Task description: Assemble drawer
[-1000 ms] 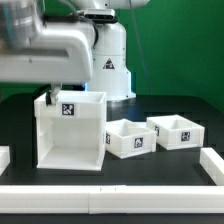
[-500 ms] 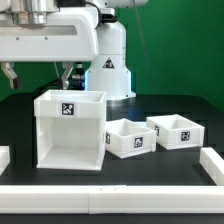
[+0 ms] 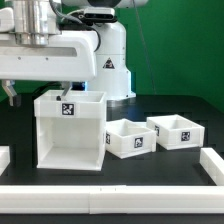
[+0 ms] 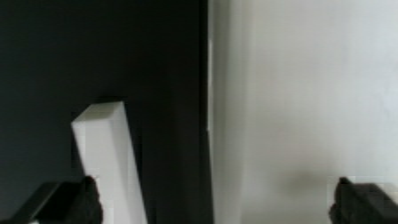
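**Ann:** Wrist view first: the claw [image 4: 214, 205] is spread wide, its two dark fingertips [image 4: 63, 204] far apart with nothing pinched between them.

**Ben:** Between those fingers a narrow white edge [image 4: 102, 160] rises close to one tip. A broad white face [image 4: 302, 100] runs toward the other, with the black table [image 4: 151, 60] showing past the edge.

**Ann:** It is white plastic, but she can't tell which wall is which from there.

**Ben:** On the exterior view the claw hangs right at the left rim of the shell [image 3: 70, 140], with the arm [image 3: 45, 58] stretched level above it. Whether the fingers touch that rim, he can't tell.

**Ann:** So the shell sits directly under the claw, upright with its open front toward the camera. A square tag [image 3: 68, 109] on its upper front band is just below the fingers.

**Ben:** The first tray [image 3: 128, 139] is lower than the claw, off to the exterior view's right, just beside the shell. The second tray [image 3: 176, 131] is farther out the same way, close against the first.

**Ann:** Both trays are open side up and each shows a tag on its front.

**Ben:** The white border bars [image 3: 110, 198] lie well below and in front of the claw.
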`<state>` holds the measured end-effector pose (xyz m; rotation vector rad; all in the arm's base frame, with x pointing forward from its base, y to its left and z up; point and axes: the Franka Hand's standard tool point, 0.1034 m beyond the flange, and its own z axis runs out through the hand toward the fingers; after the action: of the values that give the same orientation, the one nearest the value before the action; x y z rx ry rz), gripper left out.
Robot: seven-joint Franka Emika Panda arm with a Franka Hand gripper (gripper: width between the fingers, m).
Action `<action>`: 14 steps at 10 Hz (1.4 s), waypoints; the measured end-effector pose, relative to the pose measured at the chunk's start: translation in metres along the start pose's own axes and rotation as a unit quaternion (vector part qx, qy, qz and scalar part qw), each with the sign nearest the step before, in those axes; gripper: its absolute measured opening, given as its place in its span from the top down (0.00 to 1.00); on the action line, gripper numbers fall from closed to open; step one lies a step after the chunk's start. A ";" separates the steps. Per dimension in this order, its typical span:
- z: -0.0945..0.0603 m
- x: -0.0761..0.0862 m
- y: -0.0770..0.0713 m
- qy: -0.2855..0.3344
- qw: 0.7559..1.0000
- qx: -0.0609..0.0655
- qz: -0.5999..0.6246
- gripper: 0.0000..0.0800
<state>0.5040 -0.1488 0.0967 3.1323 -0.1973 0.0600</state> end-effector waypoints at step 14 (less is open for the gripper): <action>-0.007 0.028 -0.026 -0.023 0.956 0.029 0.292 0.96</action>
<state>0.5350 -0.1269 0.1048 3.0068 -1.1284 -0.0094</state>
